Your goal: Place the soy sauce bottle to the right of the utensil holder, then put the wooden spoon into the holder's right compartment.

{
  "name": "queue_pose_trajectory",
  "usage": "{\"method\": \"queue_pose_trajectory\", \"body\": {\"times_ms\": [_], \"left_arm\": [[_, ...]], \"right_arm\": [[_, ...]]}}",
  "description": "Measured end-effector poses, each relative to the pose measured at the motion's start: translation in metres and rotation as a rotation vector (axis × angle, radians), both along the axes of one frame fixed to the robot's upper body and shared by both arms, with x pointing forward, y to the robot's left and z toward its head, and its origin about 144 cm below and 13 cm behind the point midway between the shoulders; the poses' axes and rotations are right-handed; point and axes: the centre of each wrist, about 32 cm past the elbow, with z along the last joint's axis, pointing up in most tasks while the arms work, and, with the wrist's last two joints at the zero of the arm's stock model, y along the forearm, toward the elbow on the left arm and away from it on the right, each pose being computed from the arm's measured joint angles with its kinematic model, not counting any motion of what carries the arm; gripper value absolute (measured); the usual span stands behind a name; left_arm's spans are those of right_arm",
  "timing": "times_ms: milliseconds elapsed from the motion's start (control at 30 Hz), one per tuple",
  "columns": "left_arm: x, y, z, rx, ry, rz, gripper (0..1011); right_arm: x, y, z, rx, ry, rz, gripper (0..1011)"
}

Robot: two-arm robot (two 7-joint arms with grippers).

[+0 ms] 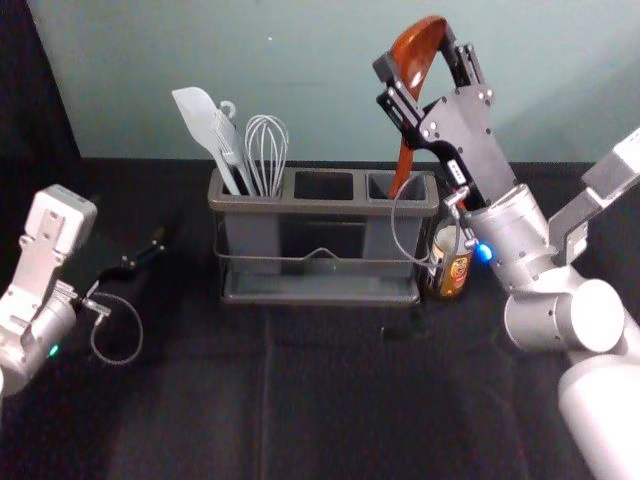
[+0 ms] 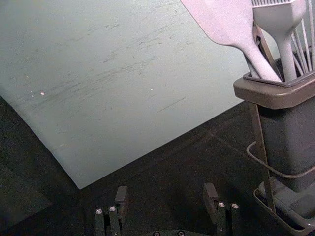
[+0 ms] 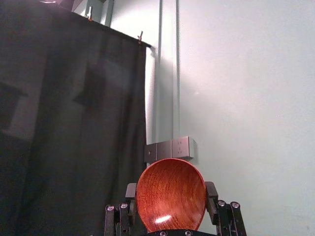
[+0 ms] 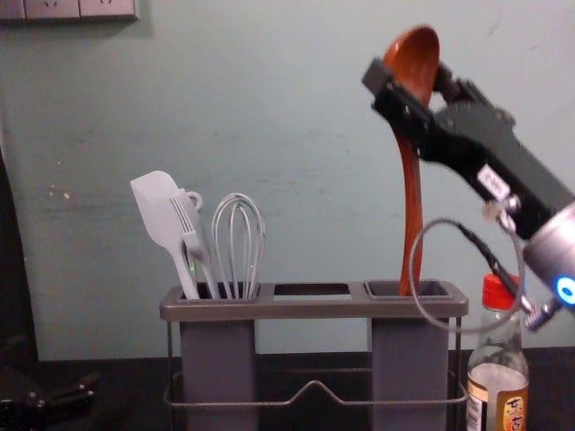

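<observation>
Utensil holder (image 1: 325, 208): nine-o'clock compartment (image 4: 218, 359), spatula (image 1: 197, 112), brush (image 4: 188, 215), whisk (image 1: 267, 122); three-o'clock compartment (image 4: 409, 359), wooden spoon (image 1: 403, 165), held by right gripper (image 1: 418, 53), one o'clock. Soy sauce bottle (image 1: 453, 272), four o'clock. Left gripper (image 1: 140, 258), nine o'clock, wide.

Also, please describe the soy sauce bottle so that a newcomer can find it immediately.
A wide grey utensil holder stands on the dark table. Beside its right end stands the soy sauce bottle. Unlike the wooden spoon, whose bowl the right end effector grips higher up, it has a red cap, a clear neck and a printed label.
</observation>
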Motion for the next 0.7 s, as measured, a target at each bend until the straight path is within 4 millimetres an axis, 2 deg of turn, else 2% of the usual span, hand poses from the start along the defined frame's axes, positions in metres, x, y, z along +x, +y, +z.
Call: {"method": "queue_pose_trajectory", "body": {"times_ms": [333, 700], "left_arm": [[0.0, 0.0, 0.0, 0.0, 0.0, 0.0, 1000], [0.0, 0.0, 0.0, 0.0, 0.0, 0.0, 1000]], "right_arm": [[0.002, -0.006, -0.042, 0.005, 0.044, 0.016, 837], [-0.001, -0.009, -0.065, 0.0, 0.098, 0.007, 837]]}}
